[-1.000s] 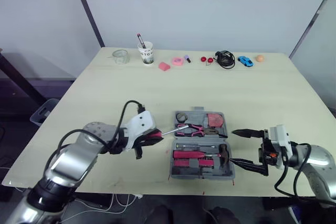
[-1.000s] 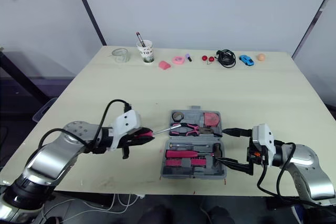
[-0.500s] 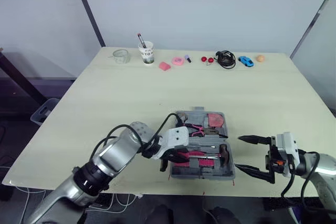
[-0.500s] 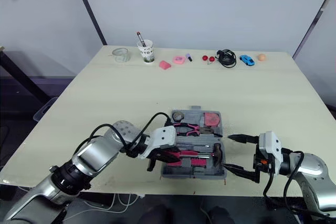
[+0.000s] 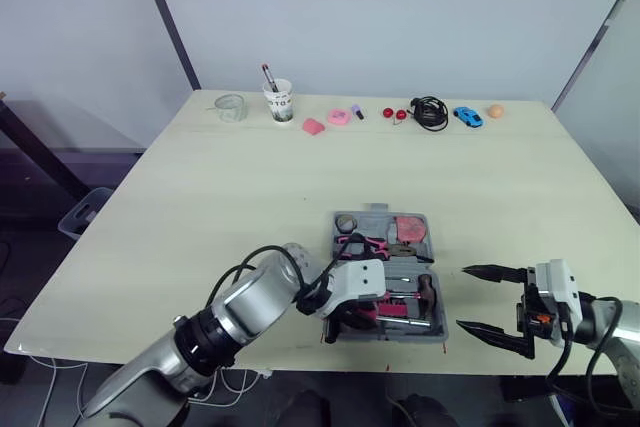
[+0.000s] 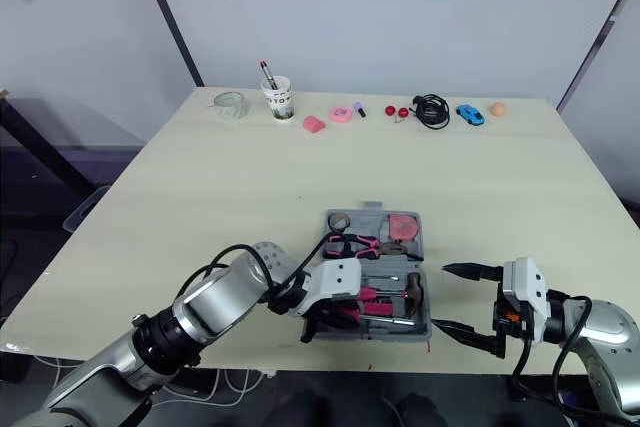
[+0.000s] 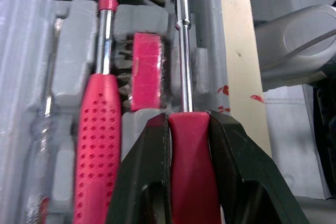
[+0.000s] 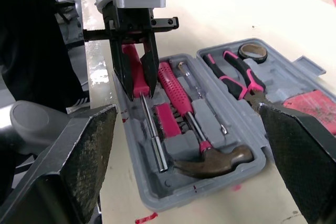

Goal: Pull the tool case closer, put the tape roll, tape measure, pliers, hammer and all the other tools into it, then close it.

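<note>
- The tool case [image 5: 377, 221] lies open near the front edge of the table [image 5: 250, 187], lid half toward the back, directly ahead of me.
- Its molded slots already hold the hammer [image 8: 184, 108], the pliers [image 8: 239, 77], a red bit holder [image 7: 145, 69] and, in the back right pocket, a red item [image 5: 409, 226] I take for the tape measure.
- The red-handled driver [image 7: 183, 77] is the piece in play: its steel shaft runs along the frontmost slot, beside the hammer handle.
- My left gripper [image 7: 188, 124] is clamped on the driver's handle, one black finger on each side.
- A second ago that gripper was off the case's left side with the driver in the air; it has since swung in over the front half, so I judge the placing to be nearly done.
- I cannot tell whether the driver is fully seated or just above its groove.
- My right gripper [image 5: 462, 297] has its fingers spread wide and empty; it has backed away from the case's right front corner and now sits near it, apart.
- Next I expect to release the driver, clear both arms and fold the lid shut.
</note>
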Controlling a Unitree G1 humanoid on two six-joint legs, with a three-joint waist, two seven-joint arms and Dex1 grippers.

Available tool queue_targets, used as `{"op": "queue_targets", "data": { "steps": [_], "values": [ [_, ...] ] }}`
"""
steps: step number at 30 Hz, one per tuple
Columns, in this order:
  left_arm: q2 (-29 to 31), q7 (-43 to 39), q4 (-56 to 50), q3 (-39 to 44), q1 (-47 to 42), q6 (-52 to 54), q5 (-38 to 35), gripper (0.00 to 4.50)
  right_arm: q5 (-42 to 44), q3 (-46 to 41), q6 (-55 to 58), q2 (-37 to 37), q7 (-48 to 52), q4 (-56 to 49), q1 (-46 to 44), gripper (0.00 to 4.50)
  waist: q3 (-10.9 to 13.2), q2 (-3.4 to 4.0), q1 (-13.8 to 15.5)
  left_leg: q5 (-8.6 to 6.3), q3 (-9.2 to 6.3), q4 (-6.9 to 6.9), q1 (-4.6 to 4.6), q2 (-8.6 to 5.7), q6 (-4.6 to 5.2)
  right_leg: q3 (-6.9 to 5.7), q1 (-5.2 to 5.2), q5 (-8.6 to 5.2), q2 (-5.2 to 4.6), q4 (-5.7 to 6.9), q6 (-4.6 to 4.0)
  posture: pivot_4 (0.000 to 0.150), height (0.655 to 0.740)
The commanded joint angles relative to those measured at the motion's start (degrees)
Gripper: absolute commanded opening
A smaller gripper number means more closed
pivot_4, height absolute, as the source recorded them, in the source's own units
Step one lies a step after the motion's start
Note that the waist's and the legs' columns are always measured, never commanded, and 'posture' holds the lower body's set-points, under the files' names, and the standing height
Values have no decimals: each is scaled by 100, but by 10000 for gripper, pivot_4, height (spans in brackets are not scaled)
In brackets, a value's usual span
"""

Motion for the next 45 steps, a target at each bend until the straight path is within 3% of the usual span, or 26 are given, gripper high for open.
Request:
{"op": "queue_targets", "data": {
  "steps": [1, 34, 35, 36, 37, 45],
  "values": [
    [-75, 0, -136, -94, -101, 40, 9, 5955, 168, -192, 39, -82, -17, -256, 7, 45000, 0, 0, -1, 0, 0, 0, 0, 0, 0, 0, 0, 0, 0, 0, 0, 1500, 7400],
    [-421, 403, -123, -77, -43, 713, -352, 5955, 90, -126, 58, -212, -55, -291, 57, 45000, -1, 1, -2, 0, -2, 2, 0, 0, 0, 1, 1, 3, 2, 1, 5, 1500, 7400],
    [-447, 456, -121, -56, -35, 724, -356, 15960, 93, -126, 64, -212, -61, -298, 56, 45000, -1, 1, -2, 0, -2, 2, 0, 0, 0, 1, 1, 3, 2, 1, 5, 1500, 7400],
    [-474, 505, -113, -38, -30, 734, -354, 16941, 94, -126, 64, -213, -62, -296, 53, 45000, -1, 1, -2, 0, -2, 2, 0, 0, 0, 1, 1, 3, 2, 1, 5, 1500, 7400],
    [-469, 536, -94, -65, -46, 676, -315, 20864, 94, -125, 61, -215, -62, -296, 54, 45000, -1, 1, -1, 0, -2, 2, 0, 0, 0, 1, 1, 4, 2, 1, 7, 1500, 7400],
    [-327, 351, -191, 223, -228, 635, -617, 20864, 122, -121, 67, -206, -108, -297, 54, 45000, -1, 1, -5, 0, -3, 2, 1, 0, 0, 1, 1, 9, 2, 2, 16, 1500, 7400]
  ]
}}
